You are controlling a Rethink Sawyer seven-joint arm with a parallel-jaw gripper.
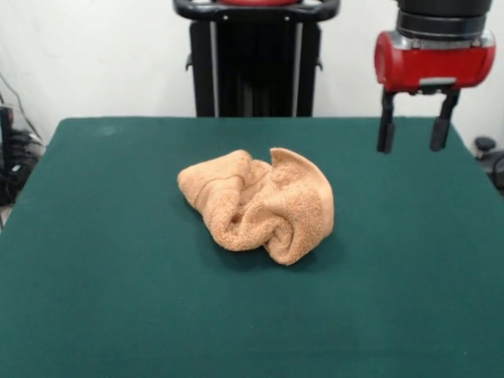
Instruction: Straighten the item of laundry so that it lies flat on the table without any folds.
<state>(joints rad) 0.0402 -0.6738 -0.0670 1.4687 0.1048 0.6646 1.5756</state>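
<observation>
- Orange-tan terry cloth sits bunched in a heap near the middle of the table: this is the towel [260, 206], crumpled and not spread flat.
- The towel folds over itself in several thick rolls; one rounded roll lies at the heap's left side, and a flap stands up at its top right with a curled edge.
- Deep creases run between the folds, and the lower right part bulges toward the camera, throwing a dark shadow on the cloth beneath.
- The table [102, 299] is covered in smooth dark green cloth and reaches far beyond the towel on every side.
- The claw [415, 130] hangs in the air at the upper right of the picture, above the table's far right part, well apart from the towel.
- Its two black fingers [386, 126] point downward with a clear gap between them, so the claw is spread and grips nothing.
- Above the fingers sits the red body of the arm [435, 57], with a black section on top of it.
- The robot's black pedestal [256, 59] stands behind the table's far edge, before a pale wall.
</observation>
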